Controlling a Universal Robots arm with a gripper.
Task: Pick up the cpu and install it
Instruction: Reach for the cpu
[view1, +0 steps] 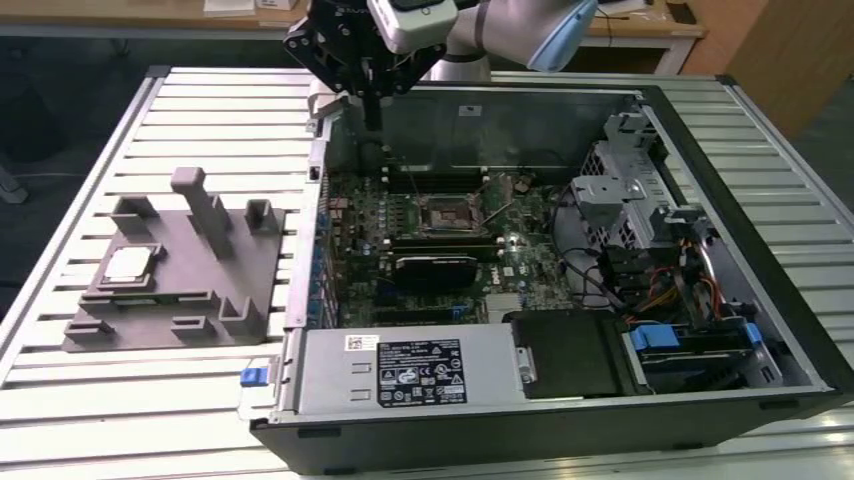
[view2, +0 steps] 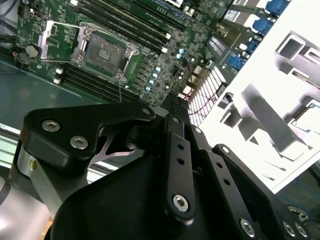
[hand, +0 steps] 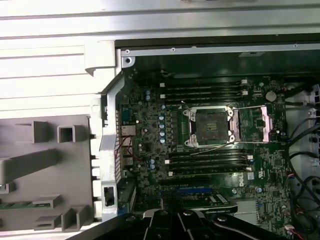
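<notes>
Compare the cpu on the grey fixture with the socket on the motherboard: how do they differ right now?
The cpu is pale and silvery; the socket is dark with a metal rim. The cpu lies on the grey fixture outside the case; the socket sits on the motherboard inside it. Both are square and lie flat.

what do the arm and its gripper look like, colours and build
The arm is smooth, rounded silver-grey tubing with a pale blue joint cap. A whitish box is mounted at its wrist. The gripper is matt black, built from flat linked plates fastened with silver screws.
</notes>
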